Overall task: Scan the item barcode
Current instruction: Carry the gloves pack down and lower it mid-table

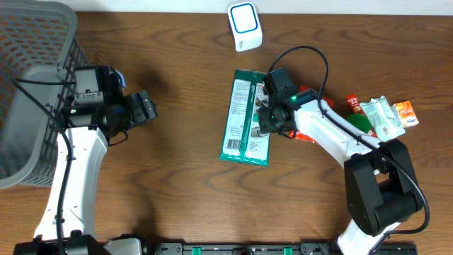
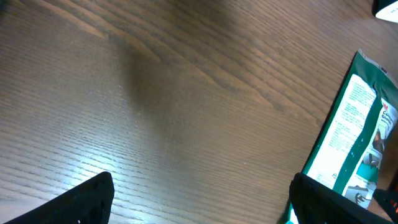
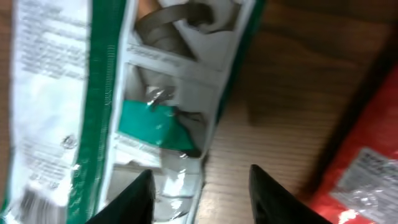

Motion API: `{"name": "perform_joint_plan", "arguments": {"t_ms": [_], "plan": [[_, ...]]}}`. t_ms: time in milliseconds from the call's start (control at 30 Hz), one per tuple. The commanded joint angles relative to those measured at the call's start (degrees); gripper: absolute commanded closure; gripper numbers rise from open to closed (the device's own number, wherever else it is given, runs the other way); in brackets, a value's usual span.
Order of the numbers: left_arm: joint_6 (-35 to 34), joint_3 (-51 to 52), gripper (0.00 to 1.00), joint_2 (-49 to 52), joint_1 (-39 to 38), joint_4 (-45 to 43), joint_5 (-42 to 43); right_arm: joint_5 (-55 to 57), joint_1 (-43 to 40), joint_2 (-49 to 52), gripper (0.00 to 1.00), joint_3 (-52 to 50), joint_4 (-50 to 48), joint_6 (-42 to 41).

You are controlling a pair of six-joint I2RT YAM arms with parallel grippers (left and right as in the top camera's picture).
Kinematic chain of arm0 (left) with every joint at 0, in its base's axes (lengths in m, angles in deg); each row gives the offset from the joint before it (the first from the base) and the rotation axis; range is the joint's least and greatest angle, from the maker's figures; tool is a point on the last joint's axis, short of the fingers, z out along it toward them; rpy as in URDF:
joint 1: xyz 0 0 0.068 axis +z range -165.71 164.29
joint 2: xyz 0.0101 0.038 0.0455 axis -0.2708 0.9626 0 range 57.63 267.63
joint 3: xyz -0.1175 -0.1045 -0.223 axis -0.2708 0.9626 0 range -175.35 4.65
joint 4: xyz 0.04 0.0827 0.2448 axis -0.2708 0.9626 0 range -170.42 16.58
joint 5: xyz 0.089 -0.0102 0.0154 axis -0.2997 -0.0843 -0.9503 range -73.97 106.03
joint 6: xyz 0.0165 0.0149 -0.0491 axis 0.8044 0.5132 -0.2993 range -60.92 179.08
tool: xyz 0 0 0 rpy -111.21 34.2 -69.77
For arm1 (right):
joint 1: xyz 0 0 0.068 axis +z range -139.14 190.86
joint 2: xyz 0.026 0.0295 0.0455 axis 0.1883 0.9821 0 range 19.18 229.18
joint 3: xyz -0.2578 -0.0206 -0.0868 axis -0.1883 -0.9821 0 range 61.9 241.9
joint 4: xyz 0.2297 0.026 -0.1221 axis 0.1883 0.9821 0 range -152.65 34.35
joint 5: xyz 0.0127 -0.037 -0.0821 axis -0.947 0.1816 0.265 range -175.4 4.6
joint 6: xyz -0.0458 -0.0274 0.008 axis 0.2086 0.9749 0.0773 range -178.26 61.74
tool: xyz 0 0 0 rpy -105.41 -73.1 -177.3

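From overhead, a flat, glossy green-and-white pouch (image 1: 245, 117) lies on the brown wood-grain surface (image 1: 184, 64), below a small rounded white scanner (image 1: 245, 26). The right pincer (image 1: 265, 117) hangs over the pouch's right edge, and the left pincer (image 1: 145, 108) is beside a grey mesh basket (image 1: 35, 42). The left wrist view shows its black fingers (image 2: 81, 199) spread wide over bare wood. The right wrist view shows dark fingers (image 3: 134, 199) partly parted, straddling the pouch's crinkled edge, clamping nothing.
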Motion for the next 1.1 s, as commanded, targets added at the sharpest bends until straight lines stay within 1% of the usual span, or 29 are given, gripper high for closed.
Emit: {"name": "perform_joint_plan", "arguments": {"t_ms": [0, 233, 300, 400, 433, 500, 533, 600, 667, 800, 900, 1067], "plan": [[0.5, -0.87, 0.09, 0.39, 0.17, 0.2, 0.68, 4.98, -0.28, 0.48, 0.62, -2.25, -0.94, 0.26], [0.5, -0.87, 0.09, 0.39, 0.17, 0.2, 0.68, 13.0, -1.16, 0.48, 0.65, -5.88, -1.86, 0.24], [0.5, -0.87, 0.09, 0.39, 0.17, 0.2, 0.68, 13.07, -1.9, 0.48, 0.66, -6.69, -2.03, 0.24], [0.5, -0.87, 0.09, 0.39, 0.17, 0.22, 0.68, 13.0, -3.13, 0.48, 0.76, -7.21, -1.73, 0.26], [0.5, -0.87, 0.09, 0.39, 0.17, 0.22, 0.68, 13.0, -3.45, 0.48, 0.77, -7.21, -1.33, 0.28], [0.5, -0.87, 0.09, 0.39, 0.17, 0.2, 0.68, 13.0, -3.85, 0.17, 0.78, -7.1, -0.09, 0.28], [0.5, -0.87, 0.09, 0.39, 0.17, 0.2, 0.68, 12.79, -3.96, -0.17, 0.76, -7.04, 0.42, 0.28], [0.5, -0.87, 0.09, 0.39, 0.17, 0.2, 0.68, 10.05, -3.96, -0.81, 0.72, -6.84, 0.13, 0.28], [0.5, -0.87, 0.09, 0.39, 0.17, 0.22, 0.68, 4.13, -3.87, -1.27, 0.7, -6.78, -1.53, 0.35], [0.5, -0.87, 0.09, 0.39, 0.17, 0.2, 0.68, -5.97, -3.91, -1.4, 0.71, -6.78, -5.2, 0.31], [0.5, -0.87, 0.09, 0.39, 0.17, 0.2, 0.66, -7.56, -3.91, -1.51, 0.73, -6.73, -7.32, 0.26], [0.5, -0.87, 0.09, 0.39, 0.17, 0.22, 0.68, -7.58, -3.89, -3.17, 0.74, -6.23, -7.04, 0.22]]}}
